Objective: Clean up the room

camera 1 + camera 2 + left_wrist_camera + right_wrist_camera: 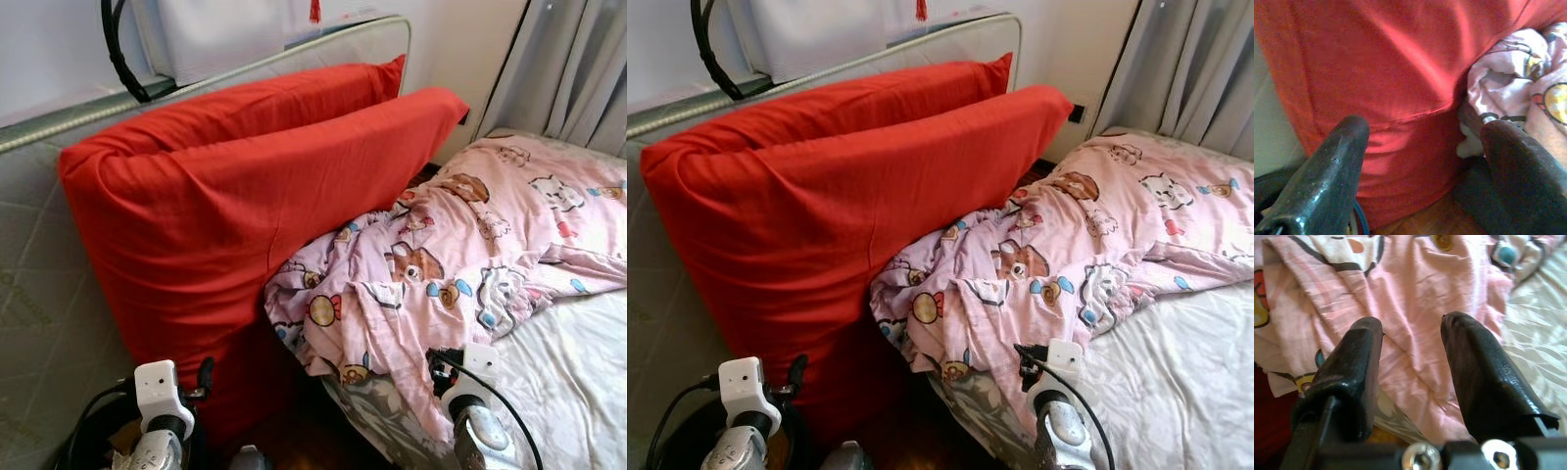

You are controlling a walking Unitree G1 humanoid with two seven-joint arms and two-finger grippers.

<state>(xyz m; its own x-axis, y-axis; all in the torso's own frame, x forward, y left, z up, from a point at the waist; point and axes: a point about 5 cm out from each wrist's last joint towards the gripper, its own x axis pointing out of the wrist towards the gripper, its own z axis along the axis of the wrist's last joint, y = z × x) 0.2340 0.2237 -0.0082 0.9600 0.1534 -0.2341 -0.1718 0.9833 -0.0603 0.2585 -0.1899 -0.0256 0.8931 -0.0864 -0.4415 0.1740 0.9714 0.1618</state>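
Observation:
A pink cartoon-print quilt (460, 255) lies crumpled across the bed, one corner hanging over the near edge. Against an upright grey mattress (39, 294) leans a large red cushion (245, 206), beside the quilt. My right gripper (1413, 340) hovers open just above the quilt's (1415, 293) hanging corner, nothing between its fingers. My left gripper (1420, 147) is open too, low down and facing the red cushion's (1391, 73) lower part without touching it. Both wrists show at the bottom of the eye views, the left wrist (162, 411) and the right wrist (470, 392).
A white bedsheet (568, 382) covers the mattress at the right. Grey curtains (578, 69) hang at the back right, a white wall behind. Dark wooden floor (294, 441) shows in the gap between cushion and bed. Fabric piping edges the top of the upright mattress.

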